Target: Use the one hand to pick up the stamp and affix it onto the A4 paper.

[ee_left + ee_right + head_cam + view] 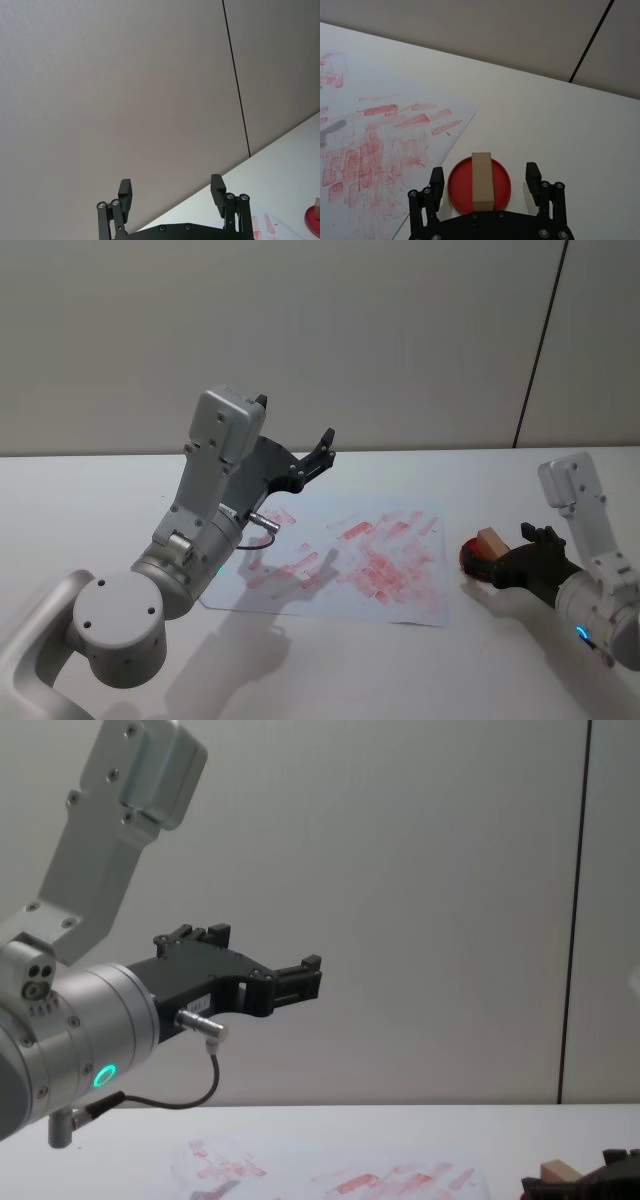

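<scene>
The stamp, a light tan wooden block, rests on a round red ink pad just off the right edge of the A4 paper. That white sheet is covered with red stamp marks. My right gripper is open and low over the table. One finger stands on each side of the stamp, with a gap on both sides. The head view shows the right gripper reaching the stamp from the right. My left gripper is open and raised high above the paper's far left part, holding nothing.
The paper lies on a white table that runs to a pale wall behind. In the chest view the raised left arm, with its green light, looms over the table's left side, while the stamp peeks in at the lower right.
</scene>
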Robot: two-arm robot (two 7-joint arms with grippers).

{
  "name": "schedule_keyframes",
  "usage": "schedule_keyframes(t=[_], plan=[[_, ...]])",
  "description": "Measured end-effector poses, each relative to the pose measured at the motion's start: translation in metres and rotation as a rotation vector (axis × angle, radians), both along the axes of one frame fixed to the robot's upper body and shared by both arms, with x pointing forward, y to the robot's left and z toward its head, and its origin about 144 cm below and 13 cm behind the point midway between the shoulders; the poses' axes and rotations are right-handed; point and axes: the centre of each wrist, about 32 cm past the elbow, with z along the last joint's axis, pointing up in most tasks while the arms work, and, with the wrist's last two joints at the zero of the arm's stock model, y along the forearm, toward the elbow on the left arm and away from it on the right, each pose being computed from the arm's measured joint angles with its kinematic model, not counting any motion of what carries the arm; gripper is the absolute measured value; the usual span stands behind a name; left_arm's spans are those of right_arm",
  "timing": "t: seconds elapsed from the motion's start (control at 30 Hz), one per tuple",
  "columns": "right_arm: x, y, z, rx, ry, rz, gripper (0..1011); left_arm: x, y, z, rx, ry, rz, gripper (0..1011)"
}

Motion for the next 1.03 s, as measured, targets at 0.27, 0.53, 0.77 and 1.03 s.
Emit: schedule_keyframes(t=[0.27,0.53,0.77,1.03], plan=[[0.000,0.000,0.000,0.000,0.000,0.000,1001,0.000,0.000,0.000,0.000,0.000,0.000,1002],[0.000,0.000,0.000,0.000,0.001,0.000,1001,0.000,0.000,0.000,0.000,0.000,0.000,1001],[-0.003,-0.001,0.002,0.014,-0.038,0.001,1001,0.000,0.000,0.000,0.000,0.000,0.000,1001],[-0.013,-0.004,0.011,0.056,-0.146,-0.001,1001,0.000,0.000,0.000,0.000,0.000,0.000,1001]])
